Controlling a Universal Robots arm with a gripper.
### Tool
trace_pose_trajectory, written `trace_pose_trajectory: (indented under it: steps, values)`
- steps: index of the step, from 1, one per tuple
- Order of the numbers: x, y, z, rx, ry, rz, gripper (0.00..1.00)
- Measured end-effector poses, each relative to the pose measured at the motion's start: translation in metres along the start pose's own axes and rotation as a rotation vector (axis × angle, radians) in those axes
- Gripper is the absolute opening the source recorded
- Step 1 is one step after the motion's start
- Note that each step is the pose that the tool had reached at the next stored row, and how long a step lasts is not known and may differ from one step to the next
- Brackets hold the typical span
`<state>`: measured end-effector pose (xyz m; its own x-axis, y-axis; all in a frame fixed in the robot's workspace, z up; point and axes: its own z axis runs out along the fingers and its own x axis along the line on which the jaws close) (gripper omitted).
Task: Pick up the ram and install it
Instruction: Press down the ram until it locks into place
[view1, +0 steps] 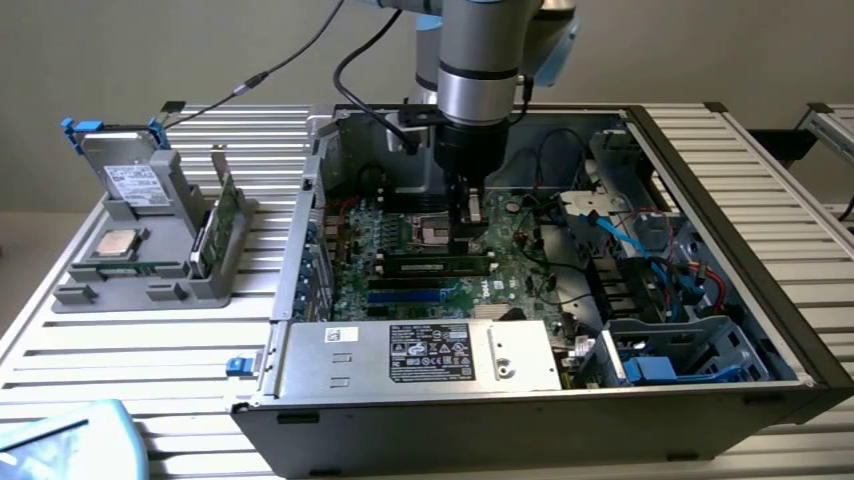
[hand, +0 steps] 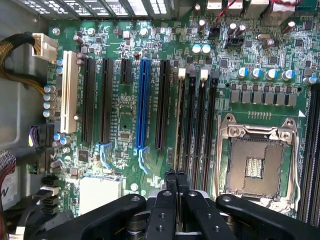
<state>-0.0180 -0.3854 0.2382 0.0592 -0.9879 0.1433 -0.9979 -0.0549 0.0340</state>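
The ram (view1: 430, 266) lies seated in a motherboard (view1: 514, 240) memory slot, directly below the tool (view1: 466, 238), whose fingers are pressed together, holding nothing. The power supply (view1: 414, 355) label's writing is unreadable.

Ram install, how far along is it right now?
Done: the ram stands in a memory slot on the motherboard inside the case. In hand: the shut tool is right over one end of the stick, gripping nothing. Left: I can't tell whether the stick is fully seated and latched.
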Motion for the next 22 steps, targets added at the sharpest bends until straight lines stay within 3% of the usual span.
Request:
trace_pose_trajectory:
  steps: [2, 4, 22]
  values:
    - [0.000, -0.0065, -0.0002, -0.0105, -0.0006, -0.002, 0.10]
    - [0.001, -0.0128, -0.0003, -0.0165, -0.0009, -0.002, 0.10]
    - [-0.001, -0.0137, 0.0142, -0.0166, 0.0020, -0.002, 0.10]
